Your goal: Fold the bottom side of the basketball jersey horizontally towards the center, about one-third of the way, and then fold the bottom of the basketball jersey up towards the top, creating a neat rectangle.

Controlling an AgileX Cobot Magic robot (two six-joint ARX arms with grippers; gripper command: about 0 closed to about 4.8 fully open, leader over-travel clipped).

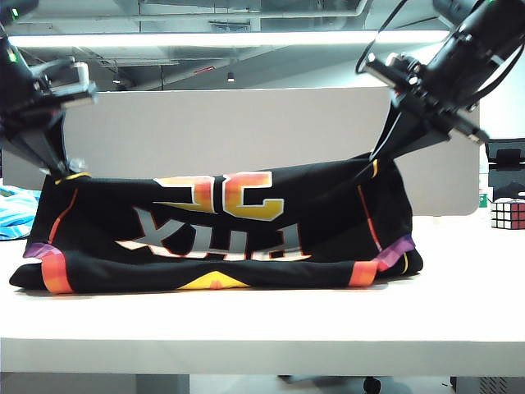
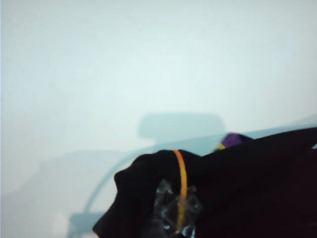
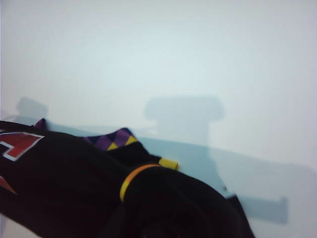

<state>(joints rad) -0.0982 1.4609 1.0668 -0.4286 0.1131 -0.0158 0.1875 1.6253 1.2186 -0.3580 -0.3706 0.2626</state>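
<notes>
The black basketball jersey [image 1: 221, 238] stands draped on the white table [image 1: 262, 316], its gradient number and white lettering upside down toward me. Both upper corners are lifted while the lower fold rests on the table. My left gripper [image 1: 59, 171] is shut on the left corner; in the left wrist view its clear fingertips [image 2: 171, 218] pinch black cloth [image 2: 247, 188] along a thin orange stripe [image 2: 182, 173]. My right gripper [image 1: 379, 160] holds the right corner taut. Bunched cloth [image 3: 74, 188] with a yellow stripe [image 3: 130, 179] hides the jaws in the right wrist view.
A light blue-and-white cloth [image 1: 15, 212] lies at the table's left edge. A Rubik's cube [image 1: 508, 213] sits at the far right. A grey panel [image 1: 246, 131] stands behind the jersey. Bare tabletop runs between the jersey and the front edge.
</notes>
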